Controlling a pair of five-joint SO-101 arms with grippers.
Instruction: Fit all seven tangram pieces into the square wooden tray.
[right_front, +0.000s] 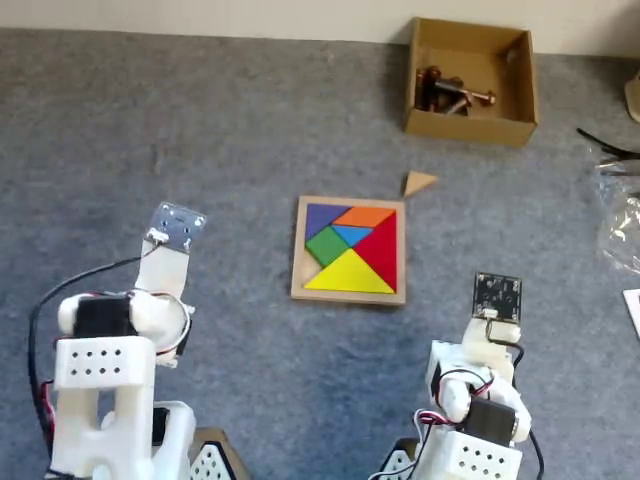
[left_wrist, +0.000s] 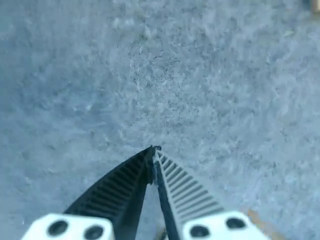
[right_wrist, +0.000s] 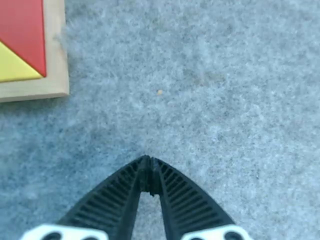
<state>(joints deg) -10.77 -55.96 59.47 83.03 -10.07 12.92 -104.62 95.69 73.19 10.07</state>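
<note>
The square wooden tray (right_front: 350, 297) sits at the centre of a table covered in grey carpet (right_front: 200, 120), holding a purple piece (right_front: 319, 218), an orange piece (right_front: 366, 215), a blue piece (right_front: 350, 235), a green piece (right_front: 325, 248), a red piece (right_front: 382, 250) and a yellow piece (right_front: 350, 274), all lying flat and packed edge to edge. A small tan triangle (right_front: 420, 182) lies on the carpet just beyond the tray's far right corner, apart from its rim. The left gripper (left_wrist: 152, 150), its jaws pressed together and holding nothing, hangs over the carpet well to the left of the tray. The right gripper (right_wrist: 149, 161), likewise closed and empty, is poised above the carpet near the tray's near right corner, where the red and yellow pieces meet the wooden rim, without touching it. At the table's far edge stands an open cardboard box (right_front: 470, 125) with copper-coloured metal parts (right_front: 450, 92) inside
</note>
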